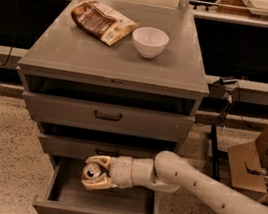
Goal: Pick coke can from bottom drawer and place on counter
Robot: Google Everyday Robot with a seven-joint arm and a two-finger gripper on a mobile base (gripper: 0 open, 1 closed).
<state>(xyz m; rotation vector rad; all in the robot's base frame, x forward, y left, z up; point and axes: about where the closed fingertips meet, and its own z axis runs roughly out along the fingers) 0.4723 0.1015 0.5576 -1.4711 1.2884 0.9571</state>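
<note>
The coke can (91, 172), red with a silver top and pull tab, is held in my gripper (97, 173), whose fingers close around it from the right. The can hangs above the open bottom drawer (101, 202), near its left side, just in front of the middle drawer's front. My white arm (211, 194) reaches in from the lower right. The counter (116, 58) is the grey top of the cabinet, well above the can.
On the counter lie a brown snack bag (102, 21) at the back left and a white bowl (149, 41) beside it. The top drawer (107, 116) and middle drawer (102, 150) stand slightly open. Cardboard boxes (260, 159) sit on the floor at the right.
</note>
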